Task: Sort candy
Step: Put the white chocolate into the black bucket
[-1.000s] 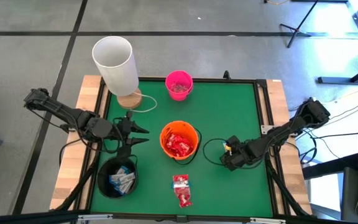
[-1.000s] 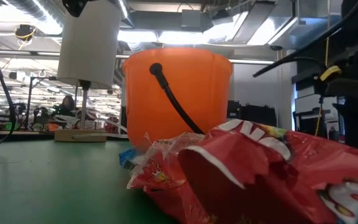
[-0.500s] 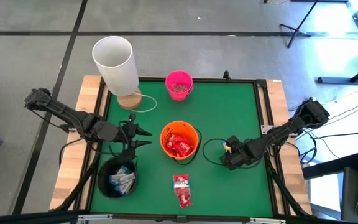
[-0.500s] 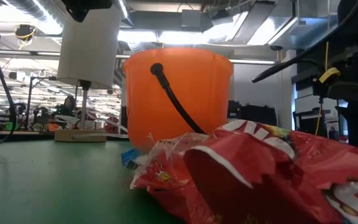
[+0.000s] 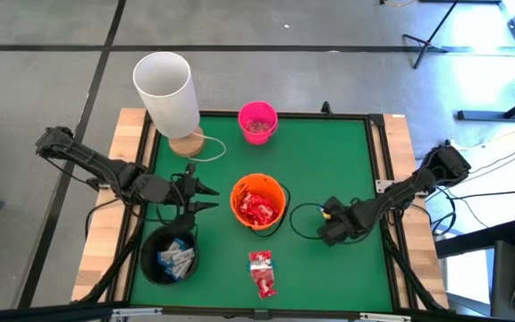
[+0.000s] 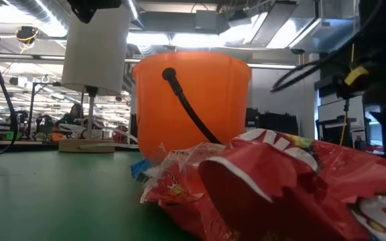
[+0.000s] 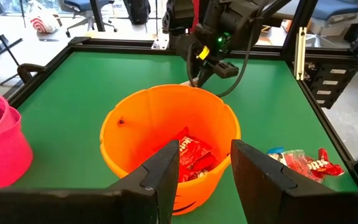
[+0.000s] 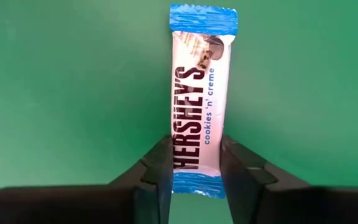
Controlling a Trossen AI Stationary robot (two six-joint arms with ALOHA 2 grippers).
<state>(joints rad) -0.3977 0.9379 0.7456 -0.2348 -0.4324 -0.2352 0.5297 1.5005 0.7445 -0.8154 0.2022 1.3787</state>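
Right hand (image 8: 194, 163), at the high view's lower right on the worktop (image 5: 329, 161), pinches a white-and-blue candy bar (image 8: 199, 93) near one end; the slick wrapper could slip when lifted.

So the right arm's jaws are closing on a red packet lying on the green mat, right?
Not red. The right wrist view shows the right gripper with its jaws on either side of a white-and-blue bar just coming up off the green mat.
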